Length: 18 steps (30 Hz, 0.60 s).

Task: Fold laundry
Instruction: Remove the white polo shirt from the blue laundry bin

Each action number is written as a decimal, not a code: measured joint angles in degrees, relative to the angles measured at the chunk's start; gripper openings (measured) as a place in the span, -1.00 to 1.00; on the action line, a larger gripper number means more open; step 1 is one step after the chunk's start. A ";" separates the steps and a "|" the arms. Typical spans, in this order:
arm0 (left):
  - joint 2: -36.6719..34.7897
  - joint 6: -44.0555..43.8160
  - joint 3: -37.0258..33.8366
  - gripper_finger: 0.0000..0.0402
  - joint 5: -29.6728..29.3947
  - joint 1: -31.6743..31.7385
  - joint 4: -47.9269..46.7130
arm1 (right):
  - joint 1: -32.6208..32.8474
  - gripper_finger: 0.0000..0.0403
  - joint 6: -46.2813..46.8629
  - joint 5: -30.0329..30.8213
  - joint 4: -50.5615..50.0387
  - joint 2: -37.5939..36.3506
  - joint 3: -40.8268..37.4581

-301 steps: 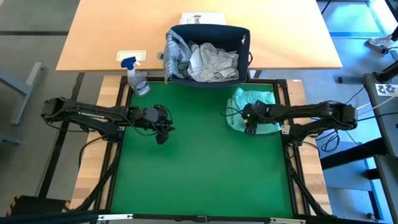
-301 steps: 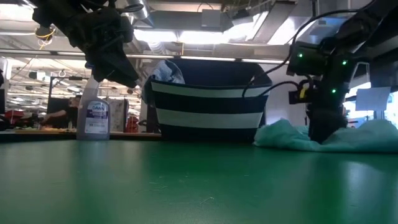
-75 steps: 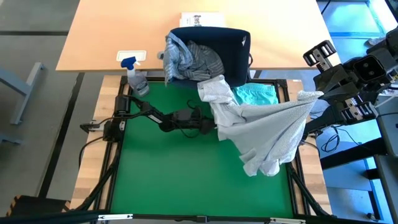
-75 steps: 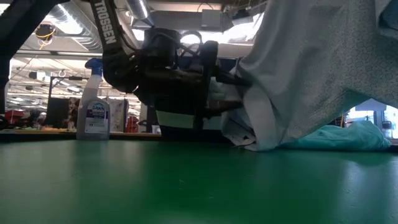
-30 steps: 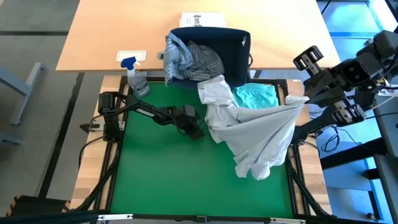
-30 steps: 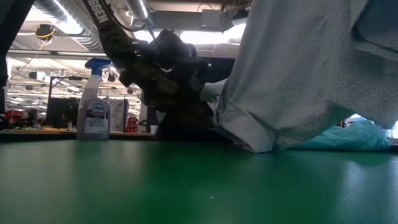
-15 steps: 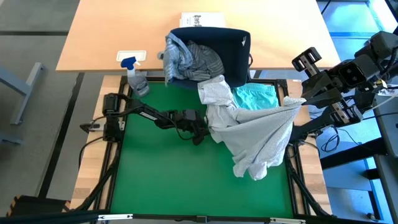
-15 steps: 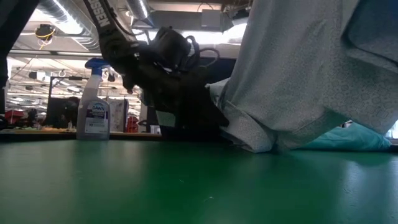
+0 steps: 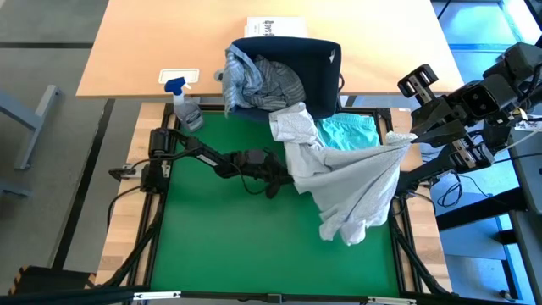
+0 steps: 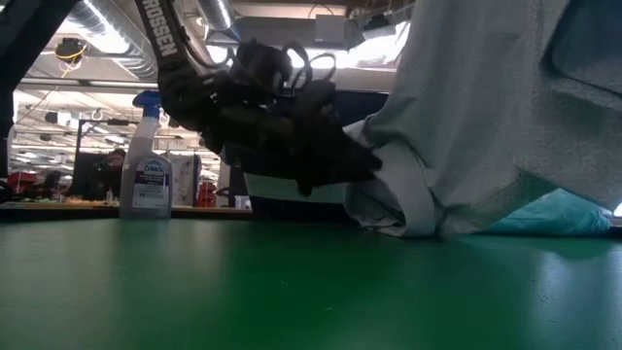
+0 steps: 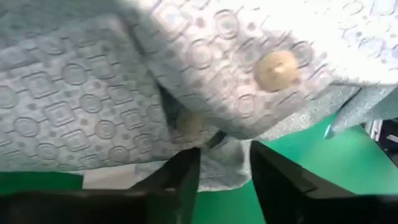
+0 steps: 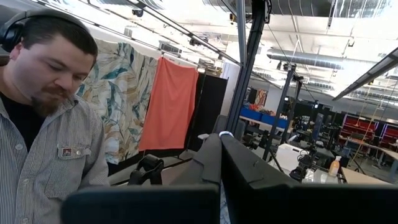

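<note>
Laundry, three garments: striped shirt (image 9: 264, 80) in the far basket (image 9: 318, 68); my left gripper (image 9: 277, 184), fingers parted, at the white button-up shirt's (image 9: 351, 182) left edge mid-table; one mint garment (image 9: 349, 129) behind; my right gripper (image 9: 408, 135), closed, holds the white shirt aloft.

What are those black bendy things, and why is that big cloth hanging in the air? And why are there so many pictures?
Those are two robot arms, learning to fold laundry. Each ends in a gripper, a hand with two fingers. One picture looks down from above, one looks across the table top, and two come from little cameras on the arms' wrists.

The right gripper is pinched shut on a corner of the pale shirt, lifting it so it hangs like a tent. The left gripper reaches low to the shirt's other edge; its wrist camera sees the buttons up close.

On the green table lies a mint-teal garment. Behind are a striped basket with more clothes and a spray bottle.
</note>
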 joint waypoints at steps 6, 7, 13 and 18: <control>0.00 -1.76 0.00 -0.95 2.08 -0.02 -0.21 | 0.00 -1.00 0.00 0.02 -0.07 -0.02 0.00; 0.00 -1.90 0.00 -0.95 2.32 0.00 -0.21 | 0.00 -1.00 0.00 0.02 -0.07 -0.02 0.00; -7.00 -1.82 -0.02 -0.98 4.64 0.26 -8.79 | 0.00 -1.00 0.00 0.02 -0.14 -0.04 0.00; -21.47 2.81 -0.02 -0.99 4.85 0.80 -23.92 | 0.00 -1.00 0.00 0.02 -1.15 0.18 0.00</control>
